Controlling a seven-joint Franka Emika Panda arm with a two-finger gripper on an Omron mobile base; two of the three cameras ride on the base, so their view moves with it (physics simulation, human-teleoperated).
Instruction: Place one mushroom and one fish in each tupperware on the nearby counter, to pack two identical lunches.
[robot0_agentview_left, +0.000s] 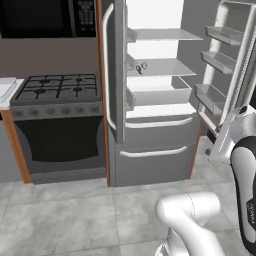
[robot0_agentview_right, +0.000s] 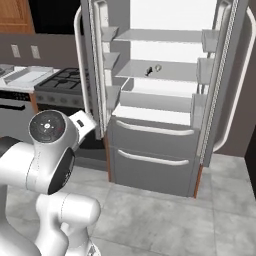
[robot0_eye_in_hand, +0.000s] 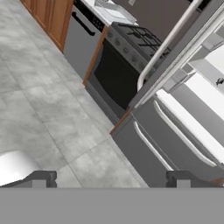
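End effector (robot0_eye_in_hand: 111, 179) wide open, empty | small items (robot0_agentview_right: 152, 69) on open fridge shelf (robot0_agentview_right: 160, 72), far ahead | tupperware (robot0_eye_in_hand: 114, 13) on tabletop (robot0_eye_in_hand: 98, 8), far beyond-left | advice: close in squarely before reaching.

Gripper (robot0_eye_in_hand: 111, 179) sits at six o'clock, finger tips (robot0_eye_in_hand: 43, 178) set wide apart over grey floor tiles (robot0_eye_in_hand: 39, 105). Stove (robot0_eye_in_hand: 118, 74) with dark oven door lies at twelve o'clock. Open fridge (robot0_eye_in_hand: 183, 127) occupies three o'clock. A pale tupperware (robot0_eye_in_hand: 114, 12) rests on the counter (robot0_eye_in_hand: 97, 9) at twelve o'clock.
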